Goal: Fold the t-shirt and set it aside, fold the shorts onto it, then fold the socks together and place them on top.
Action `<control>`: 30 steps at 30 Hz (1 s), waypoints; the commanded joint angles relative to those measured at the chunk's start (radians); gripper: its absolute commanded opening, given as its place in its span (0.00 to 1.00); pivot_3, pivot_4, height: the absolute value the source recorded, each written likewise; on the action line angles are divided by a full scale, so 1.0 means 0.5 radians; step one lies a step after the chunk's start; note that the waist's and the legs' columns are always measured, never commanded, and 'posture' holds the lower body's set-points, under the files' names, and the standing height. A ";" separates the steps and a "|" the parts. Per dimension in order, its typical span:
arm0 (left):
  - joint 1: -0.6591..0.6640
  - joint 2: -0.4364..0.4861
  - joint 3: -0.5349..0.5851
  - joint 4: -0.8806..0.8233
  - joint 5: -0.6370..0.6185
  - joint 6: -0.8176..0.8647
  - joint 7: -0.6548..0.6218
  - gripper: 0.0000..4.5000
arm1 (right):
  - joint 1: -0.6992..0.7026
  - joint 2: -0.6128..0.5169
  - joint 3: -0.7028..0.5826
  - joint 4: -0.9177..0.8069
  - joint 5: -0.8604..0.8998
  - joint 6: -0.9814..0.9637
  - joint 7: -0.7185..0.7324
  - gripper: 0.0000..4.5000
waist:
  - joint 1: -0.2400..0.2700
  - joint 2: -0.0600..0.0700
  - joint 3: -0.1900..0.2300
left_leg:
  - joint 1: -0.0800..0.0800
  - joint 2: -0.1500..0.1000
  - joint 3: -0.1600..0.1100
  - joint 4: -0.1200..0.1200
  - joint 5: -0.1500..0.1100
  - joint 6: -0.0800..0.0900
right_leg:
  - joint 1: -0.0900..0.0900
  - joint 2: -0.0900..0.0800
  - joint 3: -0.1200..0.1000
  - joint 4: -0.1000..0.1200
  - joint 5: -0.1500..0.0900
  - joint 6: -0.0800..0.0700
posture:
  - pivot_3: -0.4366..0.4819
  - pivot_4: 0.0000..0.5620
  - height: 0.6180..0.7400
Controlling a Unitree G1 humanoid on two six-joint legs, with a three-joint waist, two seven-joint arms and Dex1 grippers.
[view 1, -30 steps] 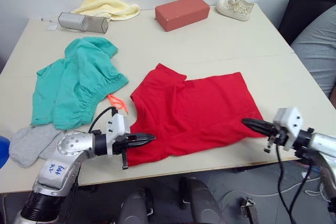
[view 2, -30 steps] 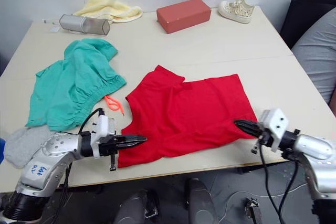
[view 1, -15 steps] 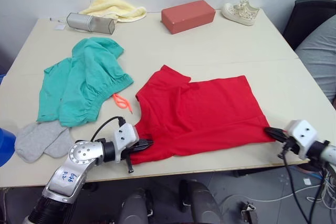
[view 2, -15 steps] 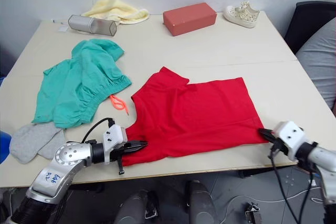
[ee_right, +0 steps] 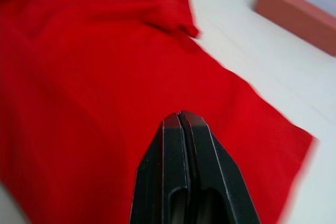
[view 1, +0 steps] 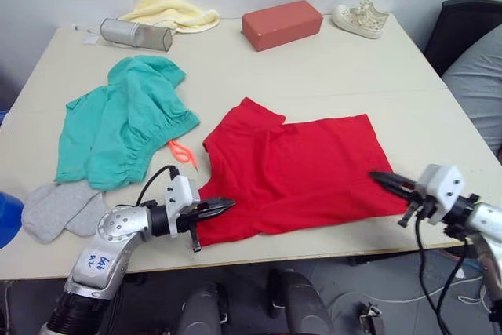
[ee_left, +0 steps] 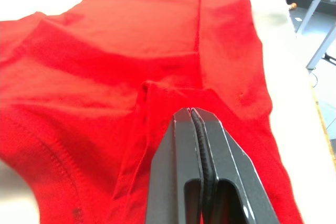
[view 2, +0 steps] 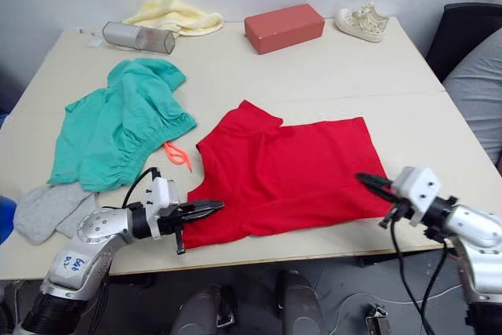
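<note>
So far you are at the very first step, and nothing counts as finished. Your t-shirt [view 1: 294, 170] lies near the front edge of the table [view 1: 329, 68], spread mostly flat, with one sleeve sticking out toward the back and a rumpled fold along its near hem. It is not yet a neat folded stack and has not been set aside.

Your left gripper [view 1: 222, 206] sits at the near left corner of the shirt, fingers pressed together; the left wrist view shows a ridge of red cloth just ahead of the tips, but you cannot tell from it whether any fabric is actually pinched. Your right gripper [view 1: 382, 180] hovers at the near right corner, fingers also closed, with the shirt spread below them and nothing visibly caught.

Everything else is untouched. The shorts [view 1: 121, 127] lie in a crumpled heap to the left of the shirt, their orange drawstring [view 1: 180, 151] trailing out between the two garments. The socks [view 1: 59, 209] lie side by side at the near left edge, just in front of the shorts.

By my reading, you still have to fold the shirt and move it clear, fold the shorts onto it, then pair the socks and top the pile.
</note>
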 commanded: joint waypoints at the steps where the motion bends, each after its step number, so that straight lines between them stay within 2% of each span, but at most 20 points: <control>1: 0.026 -0.006 -0.033 -0.042 0.077 0.009 0.062 0.01 | -0.008 0.016 0.050 0.098 -0.083 -0.066 0.038 0.00 | 0.014 0.000 0.000 | -0.001 0.000 0.000 0.000 0.000 0.000 | -0.001 0.000 0.000 0.000 0.000 0.000 | 0.48 0.27 1.00; 5: 0.076 0.021 0.015 -0.016 0.142 -0.005 0.120 0.01 | -0.043 -0.004 0.033 0.356 -0.144 -0.161 0.056 0.00 | 0.015 0.000 0.000 | -0.002 -0.001 0.000 0.001 -0.001 0.002 | -0.001 -0.002 -0.001 -0.002 0.000 0.001 | 0.48 0.27 1.00; 9: 0.152 0.052 0.173 -0.095 -0.016 -0.041 0.028 0.01 | -0.037 -0.083 -0.105 0.457 0.005 -0.215 0.229 0.00 | 0.011 0.001 0.001 | -0.002 0.000 0.000 0.000 -0.002 0.005 | -0.002 -0.001 -0.001 -0.001 0.000 -0.001 | 0.48 0.27 1.00; 10: 0.182 0.077 0.227 -0.121 -0.054 -0.097 -0.030 0.09 | -0.020 -0.120 -0.147 0.443 0.060 -0.208 0.299 0.08 | 0.009 0.001 0.001 | -0.002 0.001 0.000 0.000 -0.002 0.004 | -0.003 0.000 -0.001 0.000 -0.001 -0.001 | 0.48 0.27 1.00; 13: 0.311 0.245 0.339 -0.134 -0.006 -0.390 -0.245 0.26 | 0.043 -0.269 -0.213 0.449 0.060 -0.369 0.513 0.26 | 0.009 0.002 0.001 | -0.002 0.002 0.000 0.000 -0.002 0.002 | -0.003 0.001 -0.002 0.000 -0.002 -0.003 | 0.48 0.27 1.00; 16: 0.374 0.299 0.388 -0.134 -0.001 -0.525 -0.303 0.48 | 0.075 -0.358 -0.219 0.514 0.006 -0.504 0.620 0.51 | 0.013 0.002 0.001 | 0.000 0.003 0.000 -0.001 -0.003 0.001 | -0.002 0.002 -0.002 -0.002 -0.004 -0.005 | 0.48 0.27 1.00; 19: 0.449 0.360 0.339 -0.141 0.142 -0.684 -0.347 0.68 | 0.061 -0.422 -0.189 0.639 -0.092 -0.641 0.672 0.72 | 0.013 0.002 0.001 | -0.001 0.002 0.000 -0.001 -0.003 0.002 | -0.001 0.001 -0.001 -0.006 -0.006 -0.009 | 0.48 0.27 1.00; 21: 0.456 0.354 0.279 -0.134 0.205 -0.709 -0.323 0.68 | 0.021 -0.427 -0.154 0.704 -0.151 -0.673 0.653 0.87 | 0.014 0.003 0.001 | -0.001 0.002 0.001 -0.001 -0.004 0.003 | -0.001 0.001 -0.001 -0.009 -0.007 -0.010 | 0.48 0.27 1.00; 25: 0.409 0.312 0.155 -0.103 0.407 -0.705 -0.197 0.68 | -0.086 -0.427 -0.089 0.812 -0.277 -0.721 0.591 0.87 | 0.012 0.003 0.001 | -0.002 0.001 0.001 -0.001 -0.005 0.004 | -0.001 0.000 0.000 -0.012 -0.007 -0.012 | 0.48 0.27 1.00; 30: 0.305 0.289 0.112 0.010 0.536 -0.683 -0.094 0.68 | -0.181 -0.452 -0.025 0.919 -0.335 -0.736 0.607 0.87 | 0.010 0.003 0.001 | -0.002 0.002 0.001 -0.003 -0.004 0.003 | -0.002 0.001 -0.001 -0.011 -0.005 -0.008 | 0.48 0.27 1.00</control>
